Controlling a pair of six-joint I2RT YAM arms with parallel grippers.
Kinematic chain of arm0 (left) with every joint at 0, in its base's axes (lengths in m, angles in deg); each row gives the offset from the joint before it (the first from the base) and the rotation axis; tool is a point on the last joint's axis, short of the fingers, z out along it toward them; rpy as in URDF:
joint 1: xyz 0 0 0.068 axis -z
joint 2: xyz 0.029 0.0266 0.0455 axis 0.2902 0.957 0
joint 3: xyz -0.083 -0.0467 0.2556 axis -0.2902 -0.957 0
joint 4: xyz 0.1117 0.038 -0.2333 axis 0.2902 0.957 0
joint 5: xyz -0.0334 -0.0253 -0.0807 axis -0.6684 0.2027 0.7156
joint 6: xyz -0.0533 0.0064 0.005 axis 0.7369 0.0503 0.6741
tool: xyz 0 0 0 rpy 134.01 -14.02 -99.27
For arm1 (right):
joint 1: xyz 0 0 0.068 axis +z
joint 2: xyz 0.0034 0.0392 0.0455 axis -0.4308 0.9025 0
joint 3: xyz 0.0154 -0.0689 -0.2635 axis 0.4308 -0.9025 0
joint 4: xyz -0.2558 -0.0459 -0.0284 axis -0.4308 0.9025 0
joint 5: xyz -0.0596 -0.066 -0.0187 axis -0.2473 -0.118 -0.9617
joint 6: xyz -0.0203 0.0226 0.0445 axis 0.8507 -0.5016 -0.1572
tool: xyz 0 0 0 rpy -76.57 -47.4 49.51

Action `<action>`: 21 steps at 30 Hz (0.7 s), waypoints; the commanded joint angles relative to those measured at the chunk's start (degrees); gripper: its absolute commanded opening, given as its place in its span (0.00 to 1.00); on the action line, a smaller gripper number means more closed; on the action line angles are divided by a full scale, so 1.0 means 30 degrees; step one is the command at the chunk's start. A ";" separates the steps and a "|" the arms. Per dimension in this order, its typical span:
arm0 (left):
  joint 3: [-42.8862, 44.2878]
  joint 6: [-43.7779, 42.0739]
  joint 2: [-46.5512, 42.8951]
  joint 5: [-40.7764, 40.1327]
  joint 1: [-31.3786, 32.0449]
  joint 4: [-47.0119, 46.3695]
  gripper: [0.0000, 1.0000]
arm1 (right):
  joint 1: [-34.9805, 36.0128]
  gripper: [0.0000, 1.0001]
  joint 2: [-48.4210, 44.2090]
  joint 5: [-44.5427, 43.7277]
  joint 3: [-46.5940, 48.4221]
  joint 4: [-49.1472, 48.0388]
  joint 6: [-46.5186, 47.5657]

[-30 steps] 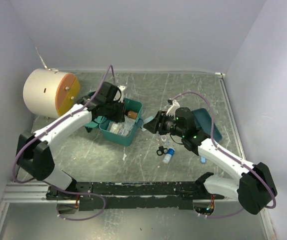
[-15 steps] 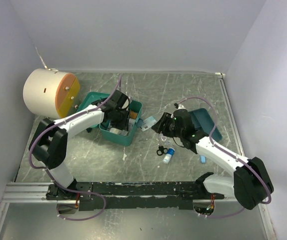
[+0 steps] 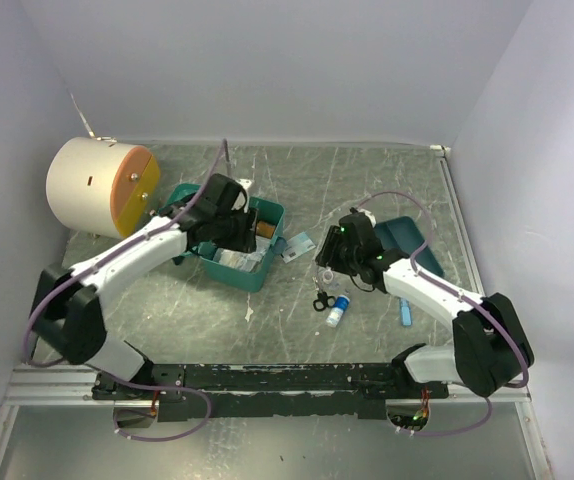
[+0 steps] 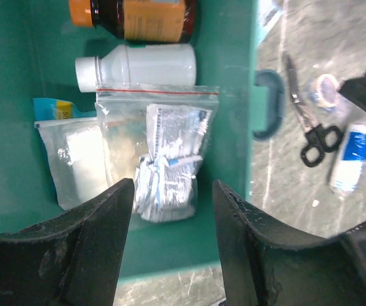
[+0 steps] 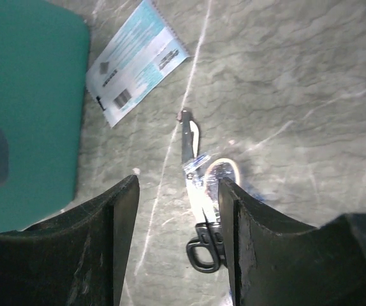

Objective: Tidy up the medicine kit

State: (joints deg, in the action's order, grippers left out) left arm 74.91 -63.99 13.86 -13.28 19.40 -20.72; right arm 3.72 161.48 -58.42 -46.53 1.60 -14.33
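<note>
Pale lilac walls (image 3: 267,60) enclose a grey marbled tabletop (image 3: 367,180).

Lab enclosure; bare lilac walls (image 3: 267,60), marbled tabletop (image 3: 367,190)

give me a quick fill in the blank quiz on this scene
1. The white bottle lies inside the ____.
2. The scissors lie on the ____, outside the kit.
3. The zip bag has a ____ seal line.
4. The jaws of the left gripper and right gripper are both ____.
Missing words: kit; table; red; open.
</note>
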 commanded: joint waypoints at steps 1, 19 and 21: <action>-0.0811 -0.0862 -0.3036 0.0637 0.0097 -0.1329 0.64 | -0.0242 0.54 -0.0071 -0.2233 0.1396 0.2181 0.2147; -0.4585 -0.0866 -1.2141 -0.1016 0.0108 -0.5631 0.68 | -0.0927 0.54 -0.0628 -0.0198 0.2403 0.5624 0.4351; -0.4796 -0.0914 -1.2596 -0.0815 0.0126 -0.5939 0.69 | -0.0941 0.54 -0.0673 -0.0550 0.2508 0.6561 0.3552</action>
State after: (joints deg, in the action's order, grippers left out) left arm 62.10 -66.19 -21.74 -14.15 19.40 -34.23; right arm 0.96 160.19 -60.58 -40.89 15.59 -1.30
